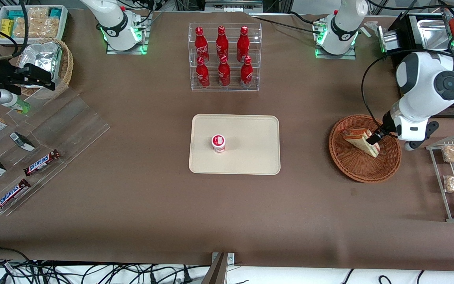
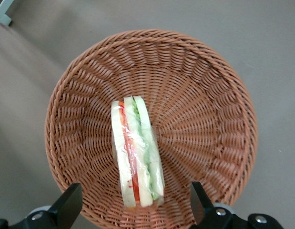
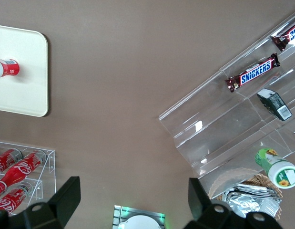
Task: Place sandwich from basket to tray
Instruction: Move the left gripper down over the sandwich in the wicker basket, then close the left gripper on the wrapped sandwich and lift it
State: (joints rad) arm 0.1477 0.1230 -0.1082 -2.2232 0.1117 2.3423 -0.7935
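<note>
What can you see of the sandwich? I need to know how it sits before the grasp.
The sandwich is a triangular wedge of pale bread in clear wrap, with red, pink and green filling layers showing on its cut edge. It stands on edge inside the basket, resting on the woven floor and leaning toward the wall. The open gripper hovers above it, its fingers apart on either side, not touching the wrap.
</note>
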